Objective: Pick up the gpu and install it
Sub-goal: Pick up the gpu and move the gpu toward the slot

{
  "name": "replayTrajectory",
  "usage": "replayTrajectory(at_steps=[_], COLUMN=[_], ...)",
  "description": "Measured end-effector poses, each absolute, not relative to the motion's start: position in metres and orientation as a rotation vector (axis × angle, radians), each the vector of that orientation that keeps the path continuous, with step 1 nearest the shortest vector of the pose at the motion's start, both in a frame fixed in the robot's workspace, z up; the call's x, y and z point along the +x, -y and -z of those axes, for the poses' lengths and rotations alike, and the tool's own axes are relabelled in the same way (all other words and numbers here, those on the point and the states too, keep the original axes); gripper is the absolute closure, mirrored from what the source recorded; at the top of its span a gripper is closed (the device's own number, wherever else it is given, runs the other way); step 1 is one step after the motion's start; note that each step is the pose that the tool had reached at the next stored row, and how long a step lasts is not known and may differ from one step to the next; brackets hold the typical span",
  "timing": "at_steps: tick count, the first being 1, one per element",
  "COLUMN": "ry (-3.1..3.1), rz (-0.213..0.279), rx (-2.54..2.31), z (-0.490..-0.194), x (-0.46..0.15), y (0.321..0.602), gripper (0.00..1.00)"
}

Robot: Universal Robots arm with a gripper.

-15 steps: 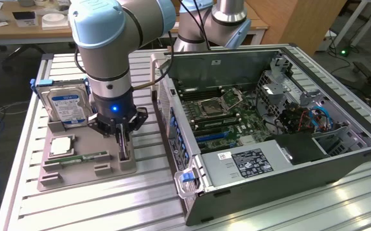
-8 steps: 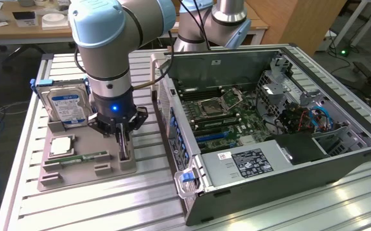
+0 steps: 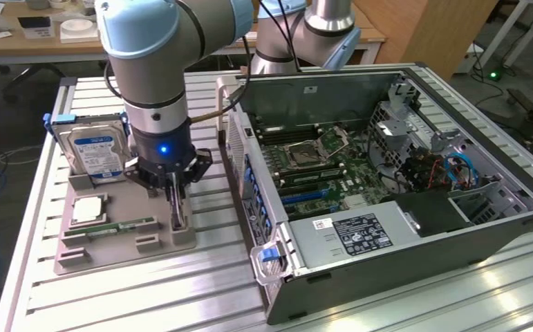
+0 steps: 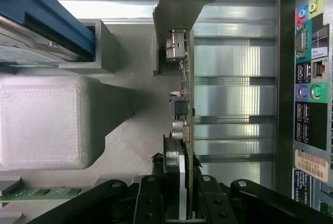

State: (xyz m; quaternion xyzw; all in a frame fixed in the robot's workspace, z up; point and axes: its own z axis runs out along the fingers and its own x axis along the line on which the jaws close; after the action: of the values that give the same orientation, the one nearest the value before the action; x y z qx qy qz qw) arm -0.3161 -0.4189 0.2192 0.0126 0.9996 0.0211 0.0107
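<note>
The gpu [image 4: 186, 94] stands on edge in the grey holder tray [image 3: 123, 250], a thin dark card with its grey metal bracket [image 4: 177, 5] at the far end. In the exterior view it is a narrow upright sliver [image 3: 180, 223] at the tray's right side, mostly hidden by the fingers. My gripper [image 3: 175, 213] reaches straight down onto it. In the wrist view the gripper [image 4: 183, 182] has one black finger on each face of the card and is shut on it. The card's lower edge still rests in the holder.
The blue-labelled hard drive [image 3: 95, 155] stands upright at the tray's back, close beside my wrist. A green RAM stick [image 3: 109, 228] and a CPU [image 3: 88, 207] lie on the tray. The open computer case [image 3: 386, 173] sits to the exterior view's right, its port panel [image 4: 312, 78] near the card.
</note>
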Motion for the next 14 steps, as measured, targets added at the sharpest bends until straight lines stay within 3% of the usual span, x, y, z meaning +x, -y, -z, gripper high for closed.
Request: replayTrajectory(at_steps=[14], ry=[-3.119], rz=[-0.073], rx=[0.039], z=[-0.242], x=[-0.316], y=[0.419], gripper=[0.72])
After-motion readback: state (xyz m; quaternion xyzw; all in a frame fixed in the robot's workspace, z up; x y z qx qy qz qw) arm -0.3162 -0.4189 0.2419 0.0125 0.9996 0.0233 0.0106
